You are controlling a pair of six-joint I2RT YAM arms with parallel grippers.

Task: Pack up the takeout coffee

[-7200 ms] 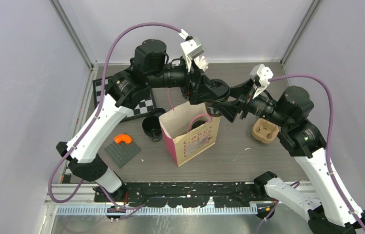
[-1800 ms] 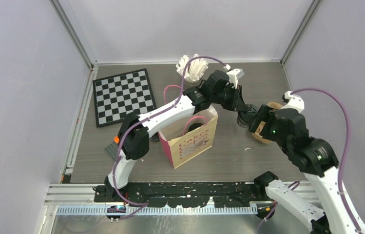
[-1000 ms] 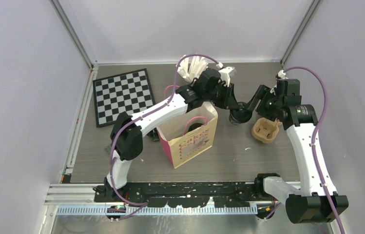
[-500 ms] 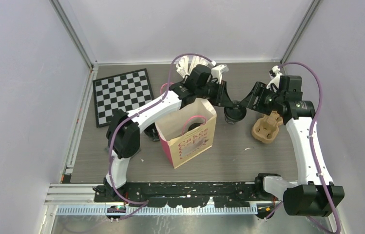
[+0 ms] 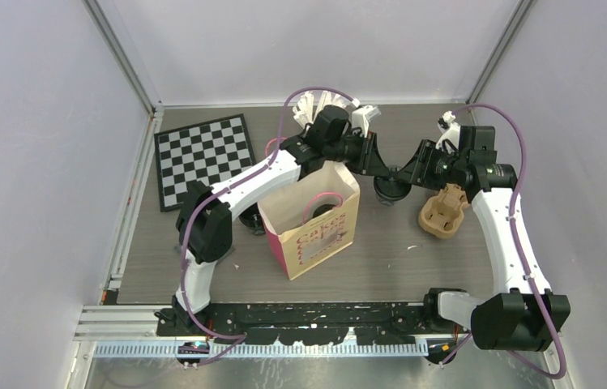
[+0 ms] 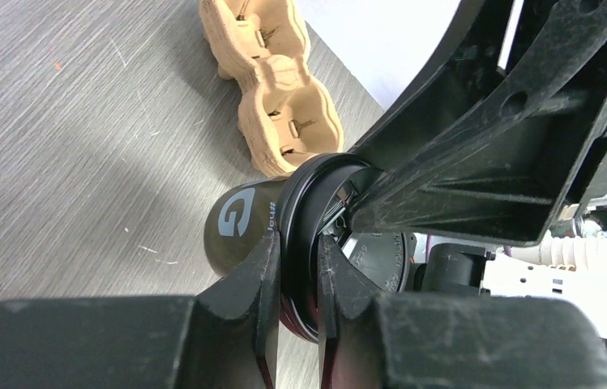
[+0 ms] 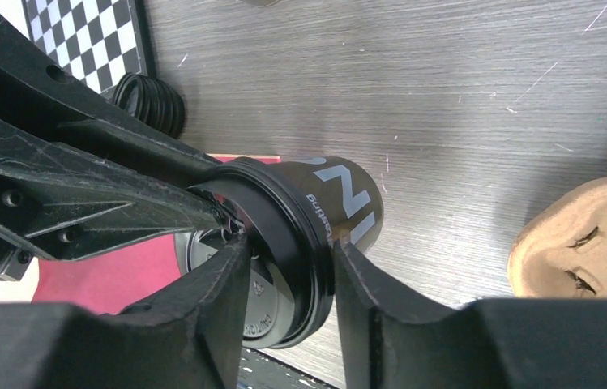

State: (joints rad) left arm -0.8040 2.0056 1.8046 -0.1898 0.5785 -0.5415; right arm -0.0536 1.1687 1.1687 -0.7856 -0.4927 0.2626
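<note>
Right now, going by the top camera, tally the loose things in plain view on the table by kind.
Pink paper bag: 1
Brown pulp carrier: 1
Chessboard mat: 1
Cup of white sticks: 1
Total: 4
Anything hidden behind the arms or inside the bag is not counted.

1 black-and-white checkerboard (image 5: pixel 203 158) lies flat at the far left of the grey table (image 5: pixel 413 259). 1 brown moulded-pulp cup carrier (image 5: pixel 443 212) sits on the right side, wells facing up. 1 cluster of white wrapped sticks (image 5: pixel 309 107) stands at the far edge, partly hidden.
</note>
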